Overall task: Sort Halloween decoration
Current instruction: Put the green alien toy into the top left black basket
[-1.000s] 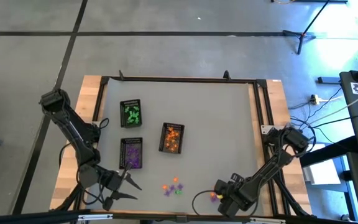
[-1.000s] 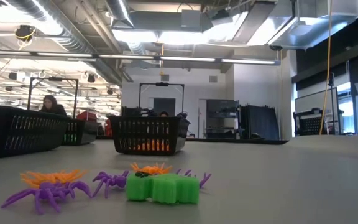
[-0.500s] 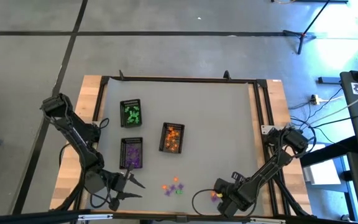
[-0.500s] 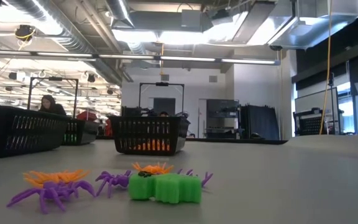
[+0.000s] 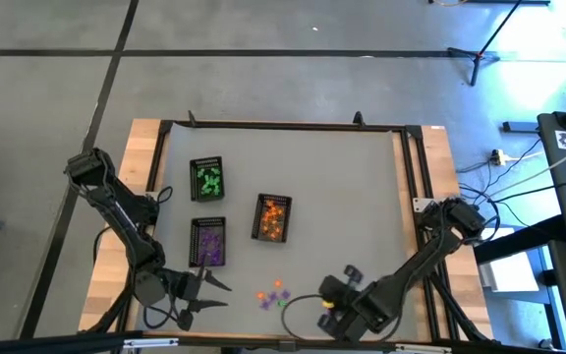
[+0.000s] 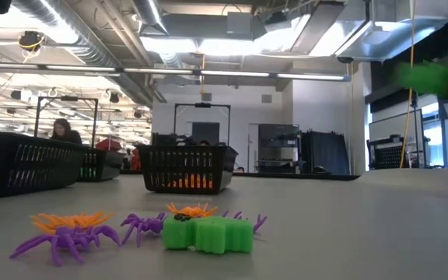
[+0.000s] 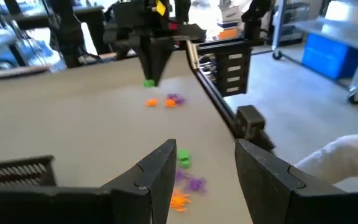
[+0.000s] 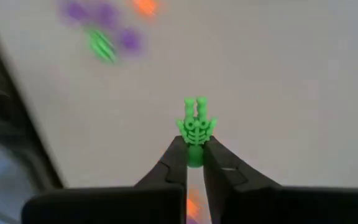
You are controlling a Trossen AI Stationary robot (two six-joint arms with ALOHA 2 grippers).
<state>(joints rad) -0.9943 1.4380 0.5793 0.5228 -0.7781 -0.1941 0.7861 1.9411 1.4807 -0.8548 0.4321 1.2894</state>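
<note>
Grey worktop (image 5: 342, 187) framed in wood, concrete floor around it; the low view looks across into a workshop hall with ceiling ducts and shelving. Three black trays sit toward 9 o'clock of centre: green tray (image 5: 207, 179) farthest back, purple tray (image 5: 208, 242) directly in front of it toward 6 o'clock, orange tray (image 5: 272, 217) just to the 3 o'clock side between them. Loose Halloween decoration: small cluster of trinkets (image 5: 272, 294) on the bare surface near the 6 o'clock edge, orange, purple and green pieces lying close together, well apart from the trays; the low view shows purple spiders (image 6: 62, 240), an orange one behind, and a green block (image 6: 207, 235) beside them. Right gripper (image 8: 194, 157) near the 6 o'clock edge, just on the 3 o'clock side of the cluster, jaws pinched narrow on a green skeleton-hand trinket (image 8: 195, 126), lifted clear of the surface. An orange piece shows beneath its fingers. Left gripper (image 7: 205, 163) at about 7 o'clock, in front of the purple tray, jaws part open with nothing between them, pointed across at the cluster.
</note>
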